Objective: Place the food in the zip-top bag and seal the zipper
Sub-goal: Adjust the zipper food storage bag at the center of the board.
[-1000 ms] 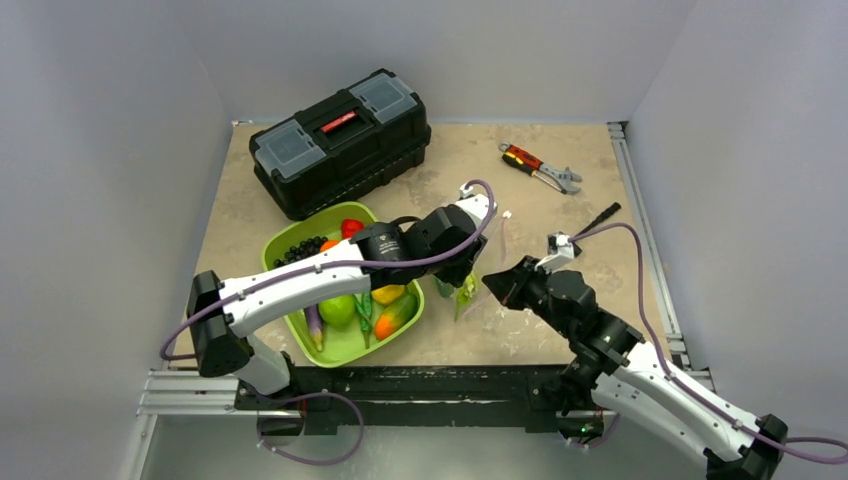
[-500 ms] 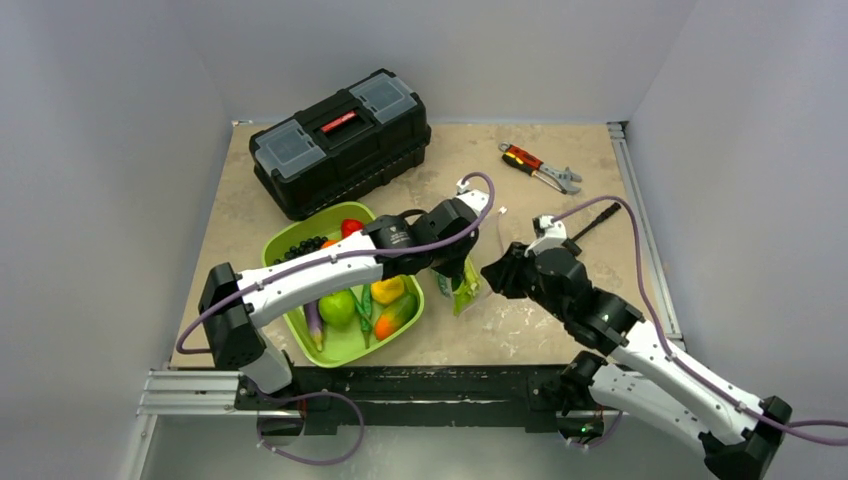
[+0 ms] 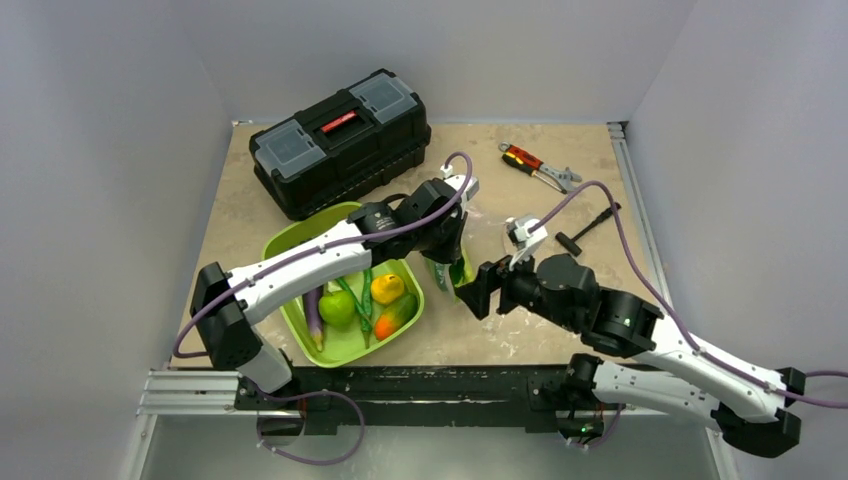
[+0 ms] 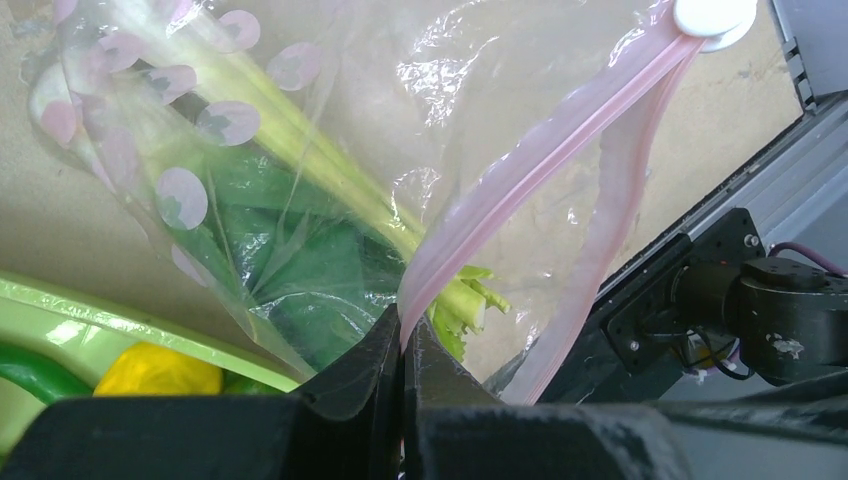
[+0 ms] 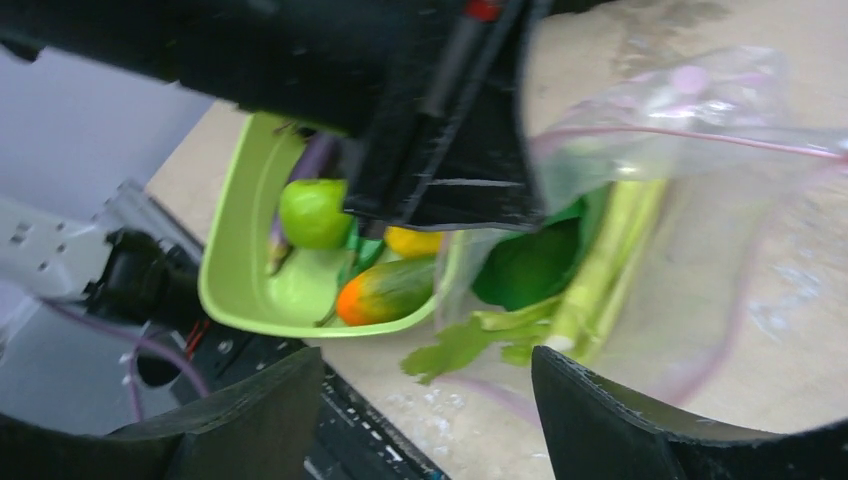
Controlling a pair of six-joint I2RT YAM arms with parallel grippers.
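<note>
The zip-top bag (image 4: pixel 480 90) hangs from its pink zipper (image 4: pixel 540 150), with my left gripper (image 4: pixel 405 322) shut on that strip near one end. A green celery sits inside, its stalk ends poking out at the mouth. From above, the bag (image 3: pixel 456 276) hangs under the left gripper (image 3: pixel 447 258) beside the lime-green tray (image 3: pixel 285 243). My right gripper (image 3: pixel 472 296) stands open just right of the bag, nothing between its fingers (image 5: pixel 640 420). More food lies in the tray: a green apple (image 3: pixel 337 307), a purple eggplant (image 3: pixel 313 320) and green chili peppers.
A black toolbox (image 3: pixel 340 140) stands at the back left. A red-handled wrench (image 3: pixel 540 167) and a small black tool (image 3: pixel 586 227) lie at the back right. The tray (image 5: pixel 240 285) also holds an orange-green fruit (image 5: pixel 390 290). Grey walls enclose the table.
My left gripper has shut on the zipper strip. My right gripper has opened, let go of the bag, and risen.
</note>
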